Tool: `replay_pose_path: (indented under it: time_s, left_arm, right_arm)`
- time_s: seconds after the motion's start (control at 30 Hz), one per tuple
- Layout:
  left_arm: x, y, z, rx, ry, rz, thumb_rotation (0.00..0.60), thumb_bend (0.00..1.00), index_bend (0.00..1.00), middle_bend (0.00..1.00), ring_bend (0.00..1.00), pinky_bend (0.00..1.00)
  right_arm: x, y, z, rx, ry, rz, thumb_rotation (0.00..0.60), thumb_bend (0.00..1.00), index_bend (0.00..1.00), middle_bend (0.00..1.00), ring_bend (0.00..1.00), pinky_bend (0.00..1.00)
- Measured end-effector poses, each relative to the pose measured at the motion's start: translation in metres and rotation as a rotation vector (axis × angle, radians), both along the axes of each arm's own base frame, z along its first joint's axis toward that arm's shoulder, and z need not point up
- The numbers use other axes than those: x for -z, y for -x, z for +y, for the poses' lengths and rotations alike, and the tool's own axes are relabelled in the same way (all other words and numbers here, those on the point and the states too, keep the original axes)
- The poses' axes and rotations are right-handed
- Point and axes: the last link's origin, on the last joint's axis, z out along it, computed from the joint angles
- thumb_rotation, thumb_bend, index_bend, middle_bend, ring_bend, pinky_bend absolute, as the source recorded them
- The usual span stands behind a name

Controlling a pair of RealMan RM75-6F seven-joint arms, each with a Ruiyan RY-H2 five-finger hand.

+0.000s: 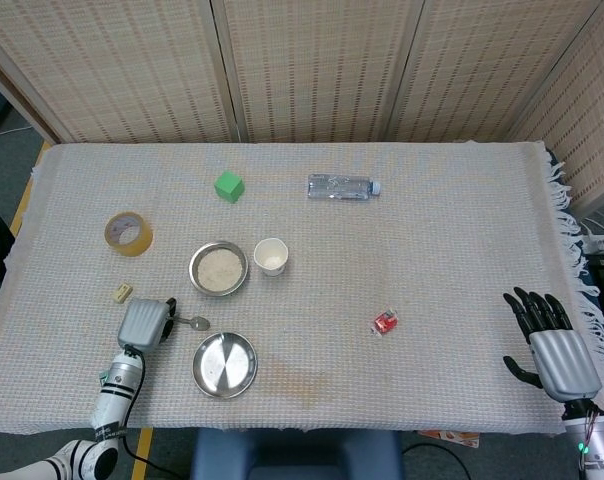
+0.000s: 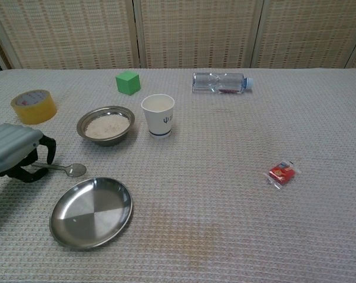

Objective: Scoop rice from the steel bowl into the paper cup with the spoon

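— What's my left hand (image 2: 16, 156) doing?

— My fingers are curled around the spoon (image 2: 63, 169) by its handle, near the table's front-left corner; its scoop end points toward the middle, just above the cloth or touching it — I can't tell which. My right hand (image 1: 552, 345) rests at the front-right corner, fingers spread, holding nothing.

— How will the spoon handle?

— I judge it stiff, light and a bit slick, being thin metal. Holding it far back on the handle should keep my fingers clear of the rice, but it may twist in my grip, so I'd keep it level.

— And the rest?

— The bowl (image 2: 106, 124) of rice sits just beyond the spoon, the cup (image 2: 158, 115) just beside it, toward the right edge. The cup is light and likely to tip.

— Any writing?

— A small dark mark on the cup, too small to read.
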Motion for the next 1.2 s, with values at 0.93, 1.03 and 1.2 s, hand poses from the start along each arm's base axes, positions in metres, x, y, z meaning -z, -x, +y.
replay_pose_path:
  time_s: [0.93,1.03,1.2]
  left_arm:
    - [-0.049,-0.084,0.057,0.015,-0.208,0.235,0.600,0.45,0.86,1.00,1.00,1.00]
    - [-0.045,-0.089,0.066,0.020,-0.227,0.289,0.600,0.45,0.86,1.00,1.00,1.00]
    - [-0.036,-0.088,0.078,0.021,-0.261,0.383,0.600,0.45,0.86,1.00,1.00,1.00]
  right_arm:
    - [0.000,-0.005,0.008,-0.031,-0.003,0.009,0.600,0.15,0.00,0.00,0.00,0.00]
    - [0.000,-0.006,0.008,-0.036,-0.001,0.011,0.600,0.15,0.00,0.00,0.00,0.00]
    - [0.001,-0.008,0.011,-0.044,-0.007,0.012,0.600,0.15,0.00,0.00,0.00,0.00]
